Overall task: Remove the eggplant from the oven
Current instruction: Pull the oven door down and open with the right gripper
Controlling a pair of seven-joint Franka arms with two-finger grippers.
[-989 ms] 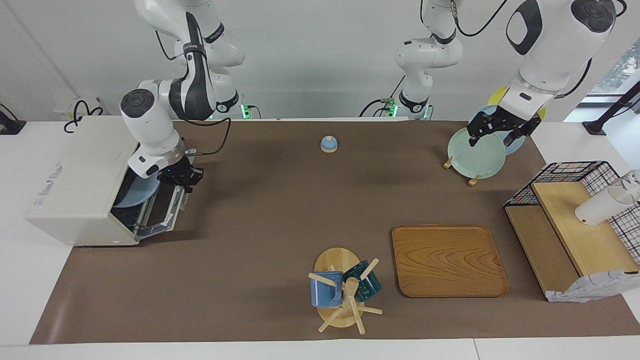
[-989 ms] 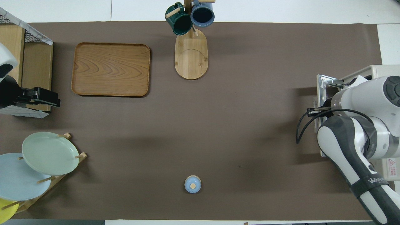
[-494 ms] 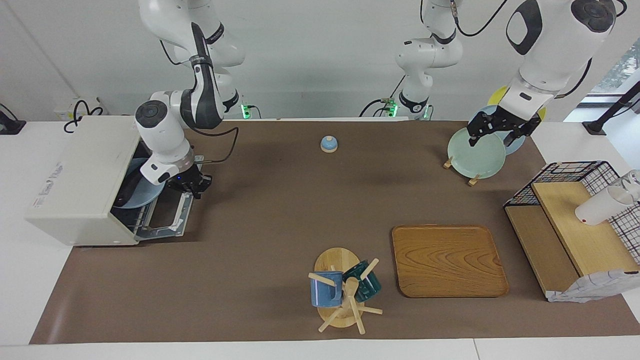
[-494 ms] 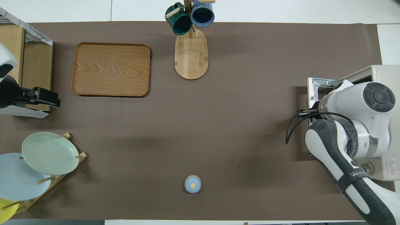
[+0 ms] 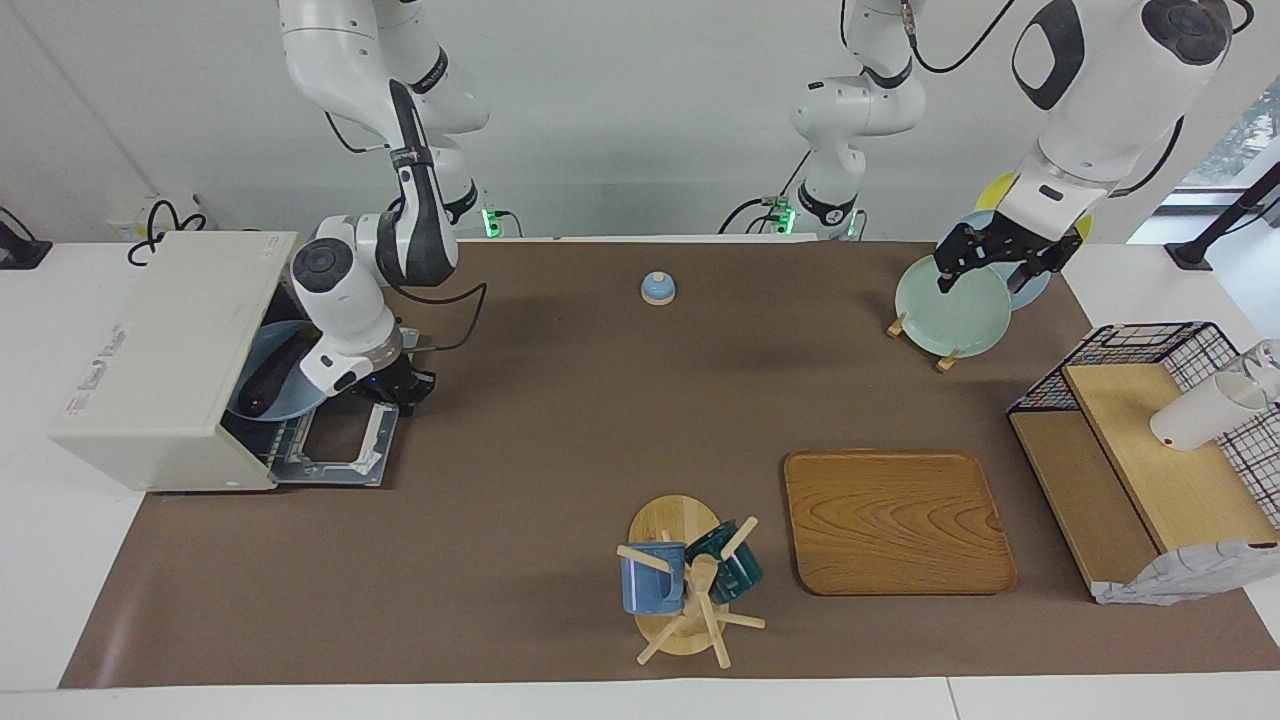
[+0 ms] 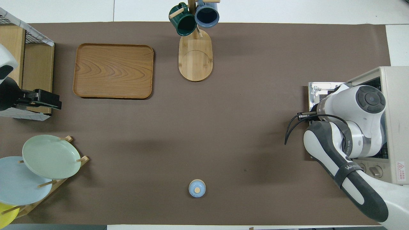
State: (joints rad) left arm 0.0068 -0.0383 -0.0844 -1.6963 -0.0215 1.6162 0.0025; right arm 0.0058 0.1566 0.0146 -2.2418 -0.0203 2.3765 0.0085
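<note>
The off-white oven (image 5: 165, 350) stands at the right arm's end of the table, its door (image 5: 340, 448) swung down almost flat. Inside, the dark eggplant (image 5: 272, 372) lies on a pale blue plate (image 5: 245, 398). My right gripper (image 5: 400, 390) is shut on the handle at the door's outer edge, near the middle of that edge. In the overhead view the right arm covers that gripper and the eggplant; only the oven (image 6: 394, 95) and a corner of the door (image 6: 319, 89) show. My left gripper (image 5: 988, 268) waits open between the plate rack and the wire basket.
A plate rack (image 5: 950, 305) with several plates stands at the left arm's end. Farther out stand a wire basket with a wooden shelf (image 5: 1150, 440), a wooden tray (image 5: 895, 520) and a mug tree (image 5: 685, 580). A small blue knobbed lid (image 5: 657, 288) sits near the robots.
My right gripper has pulled the oven door down and outward from half open to almost flat. The plate and eggplant inside now show. The left arm has not moved.
</note>
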